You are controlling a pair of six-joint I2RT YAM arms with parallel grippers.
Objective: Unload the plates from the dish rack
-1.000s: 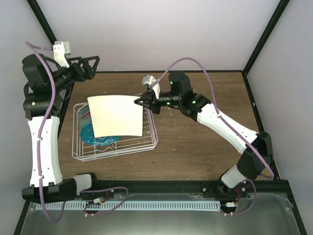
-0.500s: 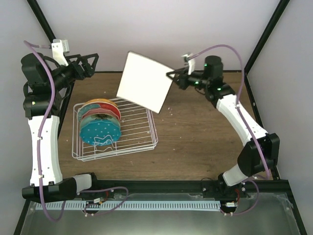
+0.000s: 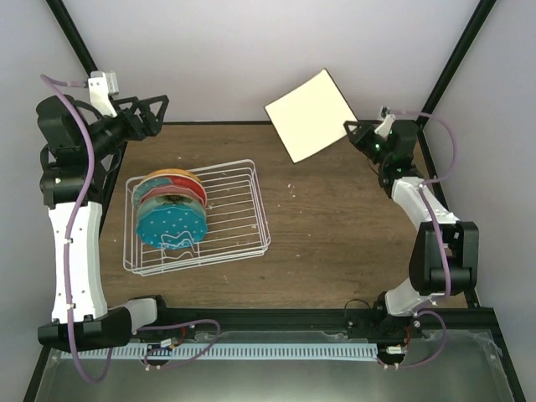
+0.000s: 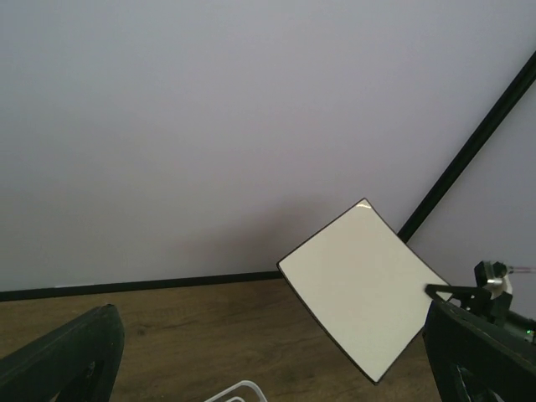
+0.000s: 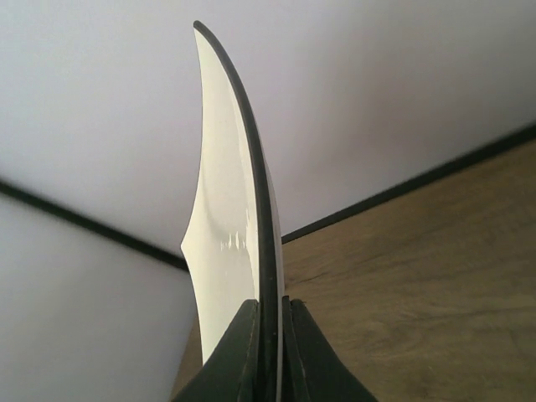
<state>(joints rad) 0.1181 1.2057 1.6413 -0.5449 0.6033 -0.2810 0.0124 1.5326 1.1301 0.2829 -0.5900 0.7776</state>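
The right gripper [image 3: 350,128] is clamped shut on one edge of the square cream ceramic plate [image 3: 310,115], holding it up in the air, tilted, its broad face turned toward the overhead camera. Seen from the right wrist, the two dark fingers [image 5: 239,347] pinch the plate's thin dark rim between them, and the plate [image 5: 224,226] rises edge-on, slightly curved. It hangs beyond the far right corner of the white wire dish rack [image 3: 255,180], well apart from it, over the back of the brown wooden table [image 3: 335,243] and against the pale wall.

The rack sits on the table's left side. Inside it, at its left end, the other plates stand on edge, packed close together in the slots. The round teal dotted plate [image 3: 170,222] is nearest the front, a red-rimmed plate [image 3: 199,191] is behind it, and an orange plate [image 3: 167,174] is at the back. How many more sit between them, I cannot tell.

The left gripper [image 3: 159,112] hovers above the rack's far left corner with its jaws spread wide, holding nothing. From its wrist camera the cream plate [image 4: 360,285] shows across the table.
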